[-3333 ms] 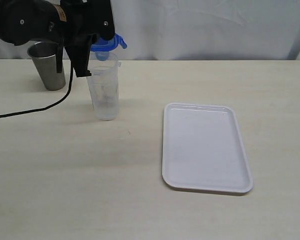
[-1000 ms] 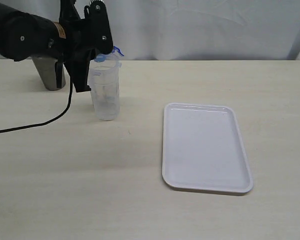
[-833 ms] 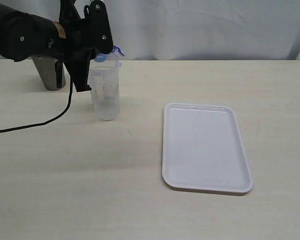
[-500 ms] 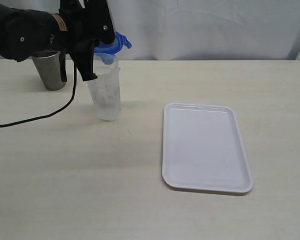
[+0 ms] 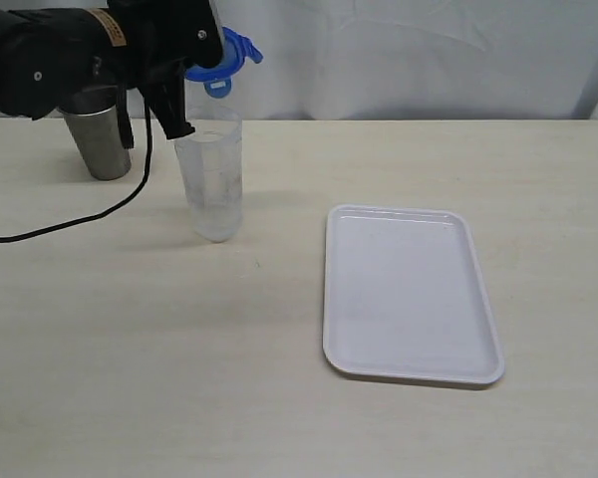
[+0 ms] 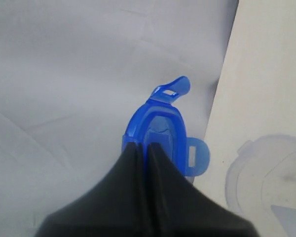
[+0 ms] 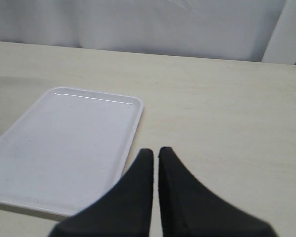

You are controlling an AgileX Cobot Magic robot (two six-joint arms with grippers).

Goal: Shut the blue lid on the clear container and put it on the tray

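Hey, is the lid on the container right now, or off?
Off. The left gripper holds the lid in the air above the container, whose rim is uncovered.

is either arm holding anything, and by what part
The left gripper pinches the blue lid by one edge, above the clear container. The right gripper is shut on nothing.

Blue lid [image 5: 229,55] transl. plastic; tray [image 5: 409,299] glossy plastic.
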